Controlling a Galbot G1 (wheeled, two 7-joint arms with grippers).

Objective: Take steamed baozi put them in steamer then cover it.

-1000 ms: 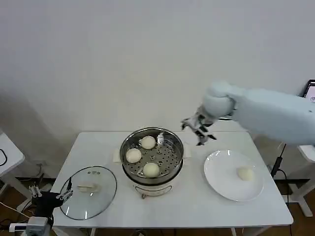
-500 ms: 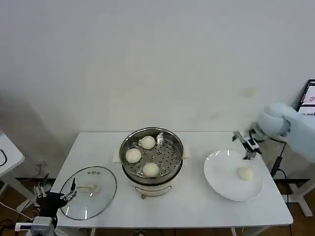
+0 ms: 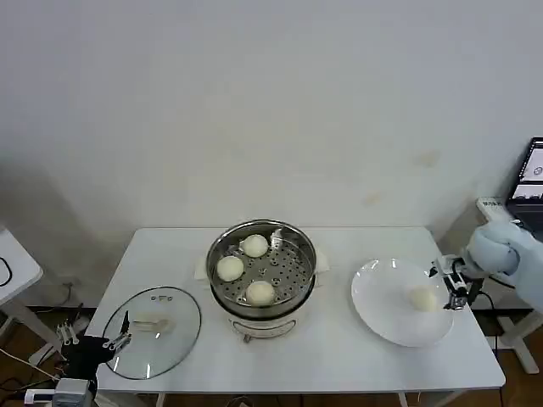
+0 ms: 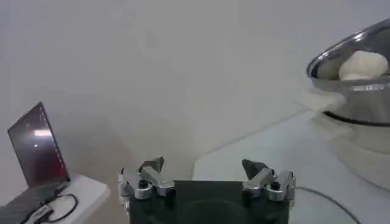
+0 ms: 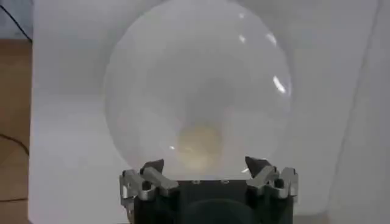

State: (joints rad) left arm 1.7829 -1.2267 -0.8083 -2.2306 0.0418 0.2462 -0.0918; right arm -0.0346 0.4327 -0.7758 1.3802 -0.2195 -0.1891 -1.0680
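Three buns (image 3: 254,246) already sit in the steamer (image 3: 261,264) in the middle of the bench (image 3: 339,339), and the last bun (image 3: 422,298) lies on the white plate (image 3: 382,309) at the right. The right end effector (image 3: 452,285), fingers spread and holding nothing, hangs just beside that bun on its outer side, so the right arm is the nearer one. The left end effector (image 3: 93,342) waits with fingers spread, high by the glass lid (image 3: 153,332).

Four baozi, three steamed-in, one plated.
Baozi (image 3: 255,246), (image 3: 230,268), (image 3: 260,292), (image 3: 422,298); one steamer (image 3: 222,292), plate (image 3: 377,297), lid (image 3: 174,339).
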